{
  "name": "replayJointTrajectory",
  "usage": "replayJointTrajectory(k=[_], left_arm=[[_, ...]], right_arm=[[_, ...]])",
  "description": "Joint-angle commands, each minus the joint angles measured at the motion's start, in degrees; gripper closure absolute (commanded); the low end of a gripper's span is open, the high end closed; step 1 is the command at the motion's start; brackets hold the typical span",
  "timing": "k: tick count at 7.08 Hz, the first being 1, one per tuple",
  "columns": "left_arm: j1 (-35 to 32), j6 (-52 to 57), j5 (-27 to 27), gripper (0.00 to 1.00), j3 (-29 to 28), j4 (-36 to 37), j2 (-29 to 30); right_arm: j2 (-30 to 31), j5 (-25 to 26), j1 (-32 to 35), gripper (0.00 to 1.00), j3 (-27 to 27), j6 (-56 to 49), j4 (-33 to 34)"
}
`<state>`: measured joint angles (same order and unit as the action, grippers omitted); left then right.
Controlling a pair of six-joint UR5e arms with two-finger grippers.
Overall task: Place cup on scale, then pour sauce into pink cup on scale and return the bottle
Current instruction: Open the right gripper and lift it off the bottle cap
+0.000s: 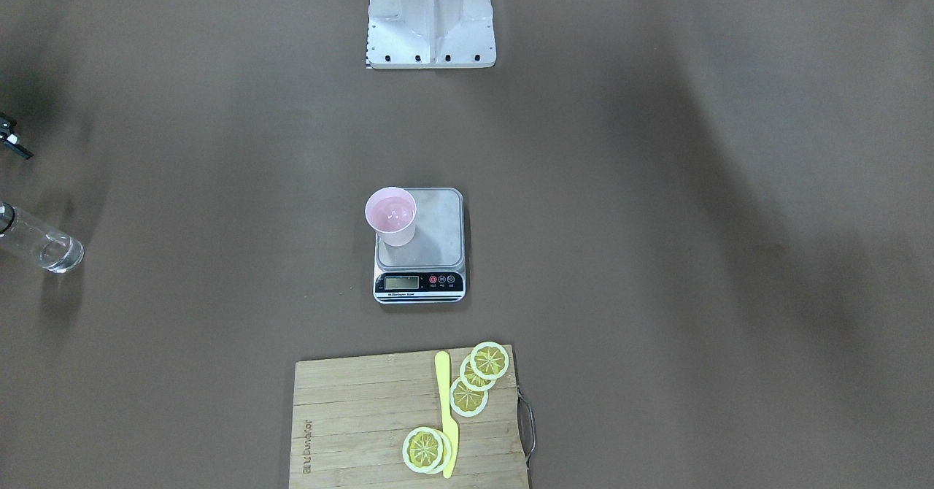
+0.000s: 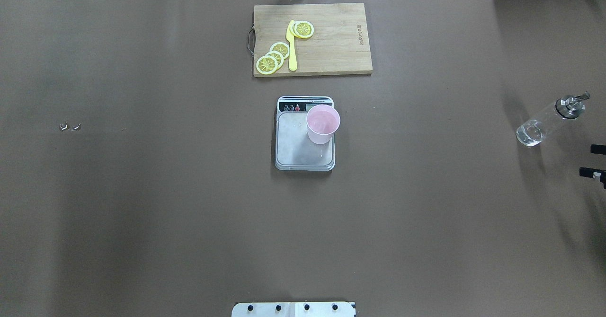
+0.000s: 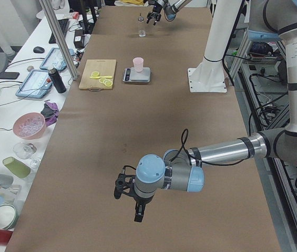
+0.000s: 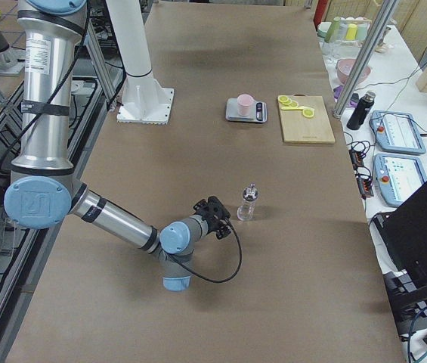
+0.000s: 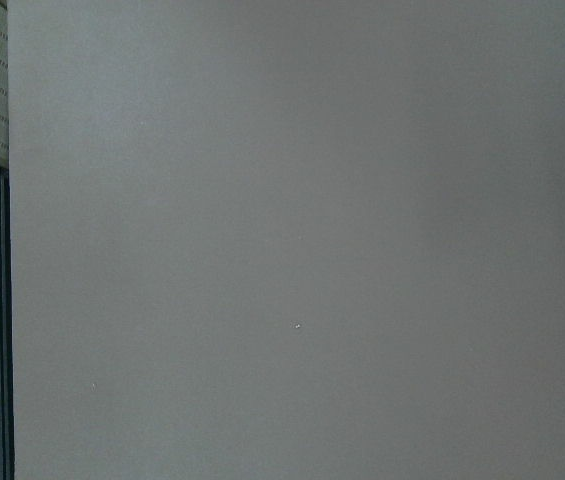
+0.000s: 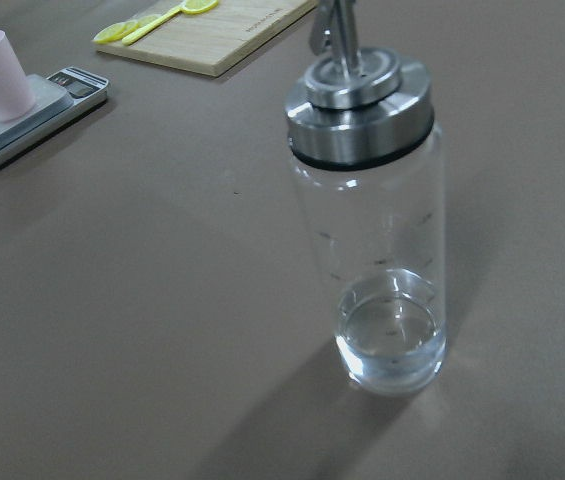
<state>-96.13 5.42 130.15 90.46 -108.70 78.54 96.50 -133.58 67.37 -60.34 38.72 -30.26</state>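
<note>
Overhead exterior has the story: the right pincer (image 2: 594, 161) shows its two black fingers (image 2: 597, 149) standing apart, nothing between them. The bottle (image 2: 544, 123) stands upright just ahead of it, close but untouched, spout on top, with only a shallow pool of sauce (image 6: 392, 335) at the bottom. Well beyond the bottle, off to the pincer's left, sits the scale (image 2: 300, 151). The cup (image 2: 323, 123) is on its platform, tucked into the corner by the display.

Something glints inside that cup, so I read the pour as done and the bottle as set down: this looks like the tail of the return. The next move calls for drawing the right arm straight back, with no sideways brush against that tall glass.

The left pincer (image 3: 134, 202) hangs low over bare table (image 3: 153, 126), well apart from all this; its fingers are wide apart.
</note>
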Motion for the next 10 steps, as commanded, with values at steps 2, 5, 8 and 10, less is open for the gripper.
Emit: replayJointTrajectory(k=[2, 5, 8, 10], left_arm=[[-0.1, -0.3, 3.5, 0.00, 4.4, 1.0, -2.3], [0.1, -5.0, 3.6, 0.00, 7.9, 6.6, -4.2], [0.1, -4.5, 3.4, 0.00, 11.8, 12.9, -4.4], [0.3, -4.3, 3.0, 0.00, 11.4, 12.3, -4.2]], right_arm=[[-1.2, -14.8, 15.0, 0.00, -0.1, 1.5, 10.0], [-3.2, -15.0, 21.2, 0.00, -0.1, 0.8, 26.2], [-8.8, -15.4, 25.0, 0.00, -0.1, -3.2, 46.2], [-13.2, -15.4, 28.6, 0.00, -0.3, -14.2, 64.1]])
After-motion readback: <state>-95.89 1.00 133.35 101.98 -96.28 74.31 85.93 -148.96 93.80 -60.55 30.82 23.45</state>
